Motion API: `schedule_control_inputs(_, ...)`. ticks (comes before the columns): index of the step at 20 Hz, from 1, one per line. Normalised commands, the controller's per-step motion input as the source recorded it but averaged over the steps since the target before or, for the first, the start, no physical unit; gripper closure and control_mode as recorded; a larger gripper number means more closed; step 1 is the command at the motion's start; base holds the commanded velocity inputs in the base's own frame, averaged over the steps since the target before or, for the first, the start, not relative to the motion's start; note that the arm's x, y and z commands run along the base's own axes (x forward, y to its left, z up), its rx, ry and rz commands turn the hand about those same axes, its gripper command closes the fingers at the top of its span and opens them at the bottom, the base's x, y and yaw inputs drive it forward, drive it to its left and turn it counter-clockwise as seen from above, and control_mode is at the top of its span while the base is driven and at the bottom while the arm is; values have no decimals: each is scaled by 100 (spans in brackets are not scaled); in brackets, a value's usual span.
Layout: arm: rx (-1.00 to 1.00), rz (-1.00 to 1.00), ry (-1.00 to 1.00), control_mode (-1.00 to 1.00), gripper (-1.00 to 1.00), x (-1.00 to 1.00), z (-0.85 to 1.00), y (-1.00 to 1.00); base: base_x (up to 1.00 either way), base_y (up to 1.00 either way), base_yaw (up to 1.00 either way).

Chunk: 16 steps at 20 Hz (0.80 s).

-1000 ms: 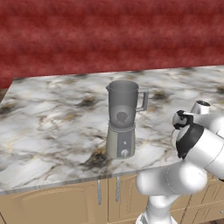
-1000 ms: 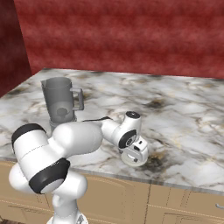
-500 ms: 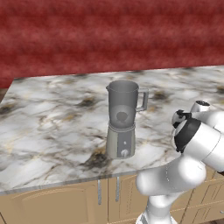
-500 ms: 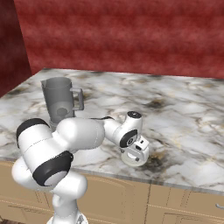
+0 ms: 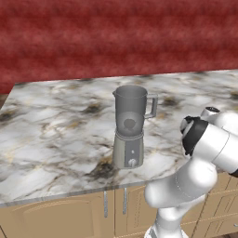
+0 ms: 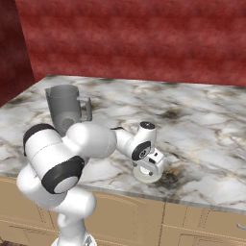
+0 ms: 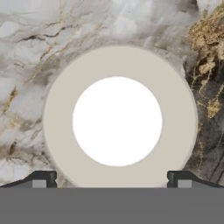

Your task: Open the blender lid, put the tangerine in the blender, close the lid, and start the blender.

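Observation:
The blender [image 5: 130,128] stands upright on the marble counter, its jar open at the top with no lid on it; it also shows as the blender [image 6: 65,108] behind my arm. The blender lid [image 7: 118,120], a beige disc with a white centre cap, lies flat on the counter to the blender's right, near the front edge. My gripper [image 7: 113,179] hangs straight above it, open, its jaws narrower than the disc and not touching it. From the right base, my gripper [image 6: 152,167] partly covers the blender lid [image 6: 140,177]. The tangerine is out of view.
The marble counter [image 5: 56,135] runs wide to the left and behind the blender, ending at a red wall [image 5: 116,37]. Its front edge [image 6: 192,204] lies just beyond the lid, with wooden cabinet fronts [image 6: 144,223] below.
My elbow has swung a little upward and inward. The hand has stayed over the lid with the jaws open, and the blender and lid have not moved.

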Motion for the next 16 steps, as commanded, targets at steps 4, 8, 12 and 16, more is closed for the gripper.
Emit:
schedule_control_inputs(4, 0, 0, 0, -100, -100, 0, -16, 0, 0, 0, 0)
schedule_control_inputs(8, 0, 0, 0, -100, -100, 0, -17, 0, 0, 0, 0)
schedule_control_inputs(12, 0, 0, 0, -100, -100, 1, -8, 0, 0, 0, 0)
schedule_control_inputs(16, 0, 0, 0, -100, -100, 13, -3, -1, 0, 0, 0)
